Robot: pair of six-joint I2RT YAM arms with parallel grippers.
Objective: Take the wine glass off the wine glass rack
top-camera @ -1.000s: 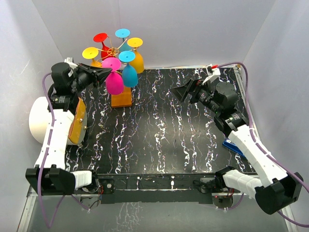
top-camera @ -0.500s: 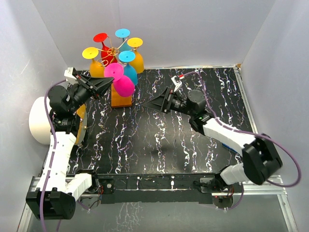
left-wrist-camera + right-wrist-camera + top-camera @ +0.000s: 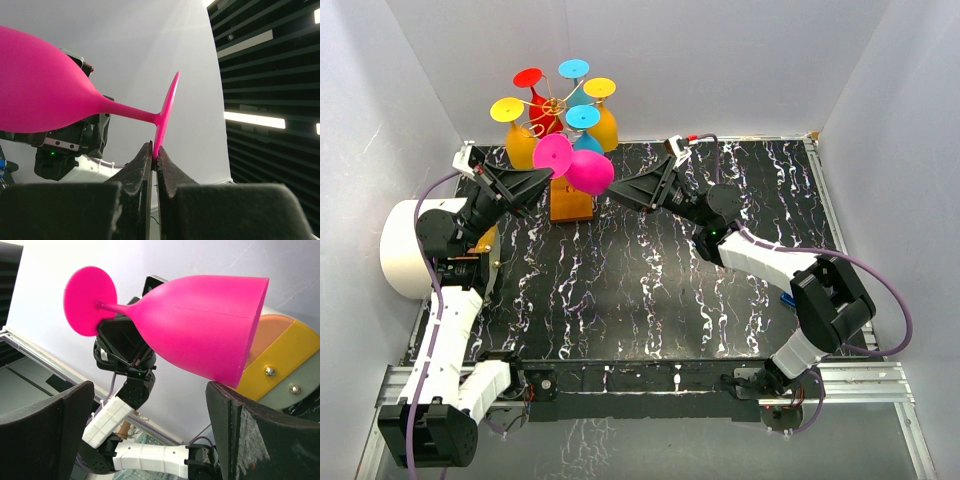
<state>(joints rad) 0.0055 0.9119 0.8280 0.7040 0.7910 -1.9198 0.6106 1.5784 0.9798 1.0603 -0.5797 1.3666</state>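
Wine glass [image 3: 586,172] looked clear of rack [image 3: 572,206] — left gripper [image 3: 155,156] jaws clenched on its foot; right gripper [image 3: 620,191] jaws gaped near bowl — handover next.

We're seeing a uniform hot-pink wine glass [image 3: 582,168]. The wine glass rack [image 3: 552,104] is showing gold wire on an orange-brown base [image 3: 572,205], and it's carrying a red glass [image 3: 528,77], cyan glass [image 3: 573,69] and yellow glass [image 3: 507,109]. The table [image 3: 650,290] is reading black with white marble veining. The left arm [image 3: 445,330] and right arm [image 3: 770,262] are showing white shells.
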